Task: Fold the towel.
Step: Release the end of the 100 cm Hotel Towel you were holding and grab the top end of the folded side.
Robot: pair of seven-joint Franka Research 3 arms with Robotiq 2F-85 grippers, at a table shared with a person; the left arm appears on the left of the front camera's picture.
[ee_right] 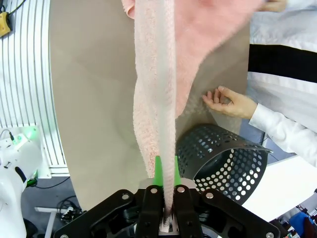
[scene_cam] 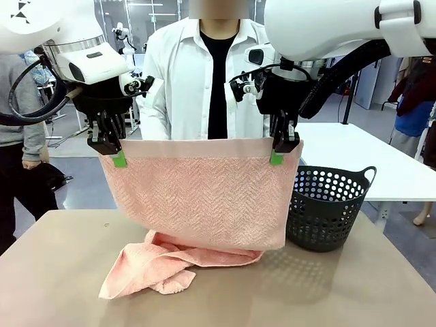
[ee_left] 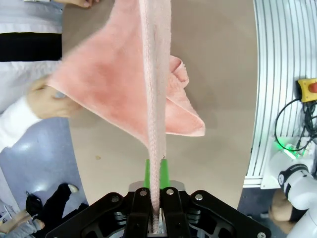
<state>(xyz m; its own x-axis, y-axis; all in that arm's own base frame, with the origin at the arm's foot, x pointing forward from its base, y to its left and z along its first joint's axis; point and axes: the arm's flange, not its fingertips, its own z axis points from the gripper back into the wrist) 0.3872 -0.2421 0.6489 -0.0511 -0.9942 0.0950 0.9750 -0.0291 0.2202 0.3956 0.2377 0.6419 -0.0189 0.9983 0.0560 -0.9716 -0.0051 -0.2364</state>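
Towel [scene_cam: 204,197] hangs flat like a curtain between your two claws, above the tabletop [scene_cam: 354,293]. Its top edge is pulled straight from one claw to the other. Its bottom part lies in a bunch on the tabletop, a bit to the left.

Your left claw [scene_cam: 119,160] pinches the top left corner. From the left wrist camera you see its green pads [ee_left: 146,171] pressed together with the cloth thin between them. A person's hand [ee_left: 49,101] touches the pink cloth lower down, but that spot is blurry.

Your right claw [scene_cam: 276,157] pinches the top right corner the same way, with its pads tight on the cloth. From the right wrist camera you see the person's other hand [ee_right: 230,104] open by the tabletop's far edge, close to the towel. You cannot tell if it touches.

A dark basket [scene_cam: 327,208] with holes stands upright on the tabletop, just beside the towel's right edge.
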